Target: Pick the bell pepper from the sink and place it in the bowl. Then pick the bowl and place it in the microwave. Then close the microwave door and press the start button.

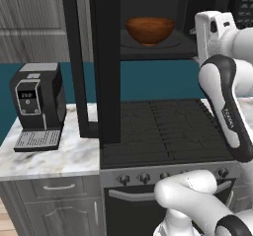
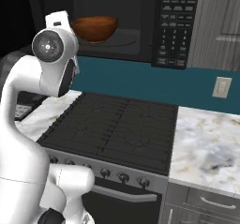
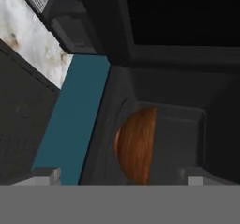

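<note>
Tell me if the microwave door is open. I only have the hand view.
Observer: Open. The microwave door stands swung out to the left, edge-on in the left base view, above the stove's left side.
Operator: Bowl seated flat?
Observer: Yes, the bowl sits upright on the floor of the microwave. I cannot see what is inside it.
Operator: Keypad reachable?
Observer: In the right base view the keypad on the microwave's right side is uncovered, and the arm stands to its left.
</note>
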